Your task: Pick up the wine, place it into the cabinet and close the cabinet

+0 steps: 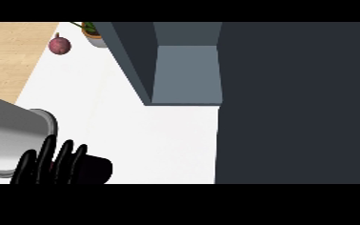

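The cabinet stands at the top middle, its grey-blue shelf showing with nothing on it. A large dark panel, which looks like the cabinet's door, fills the right side from top to bottom. The wine bottle shows at the lower left, partly hidden behind my left hand. My left hand rests at the lower left edge with its fingers straight and pointing up, holding nothing. My right hand does not show.
A dark red round fruit lies at the back left on the white counter. A potted plant stands beside the cabinet's left wall. A grey metal basin sits at the left edge above my left hand.
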You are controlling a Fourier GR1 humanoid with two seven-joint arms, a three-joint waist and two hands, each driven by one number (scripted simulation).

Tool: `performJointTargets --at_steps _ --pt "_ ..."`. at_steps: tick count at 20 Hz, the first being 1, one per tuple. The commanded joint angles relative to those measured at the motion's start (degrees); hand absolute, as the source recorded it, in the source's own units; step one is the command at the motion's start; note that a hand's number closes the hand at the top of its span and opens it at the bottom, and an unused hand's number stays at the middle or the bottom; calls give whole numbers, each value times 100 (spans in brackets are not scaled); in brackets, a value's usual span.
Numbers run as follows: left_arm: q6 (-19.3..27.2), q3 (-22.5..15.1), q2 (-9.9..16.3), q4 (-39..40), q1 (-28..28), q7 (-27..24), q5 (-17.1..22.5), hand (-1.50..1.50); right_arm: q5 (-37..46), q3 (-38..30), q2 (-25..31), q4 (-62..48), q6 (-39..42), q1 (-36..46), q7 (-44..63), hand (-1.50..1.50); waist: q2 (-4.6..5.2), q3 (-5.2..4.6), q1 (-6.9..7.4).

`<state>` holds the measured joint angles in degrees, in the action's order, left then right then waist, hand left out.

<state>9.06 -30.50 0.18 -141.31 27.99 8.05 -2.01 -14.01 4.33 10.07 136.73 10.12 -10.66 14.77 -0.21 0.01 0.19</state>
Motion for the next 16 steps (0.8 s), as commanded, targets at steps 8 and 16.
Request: performJointTargets --at_steps 8,16 --pt "962 -1007 206 -728 103 409 -755 -150 -113 23 -66 514 -300 481 852 -150 2 -1 17" --pt "1375 -951 523 -996 221 521 -850 -150 -259 -210 70 673 -503 855 1374 -150 -9 -1 37"
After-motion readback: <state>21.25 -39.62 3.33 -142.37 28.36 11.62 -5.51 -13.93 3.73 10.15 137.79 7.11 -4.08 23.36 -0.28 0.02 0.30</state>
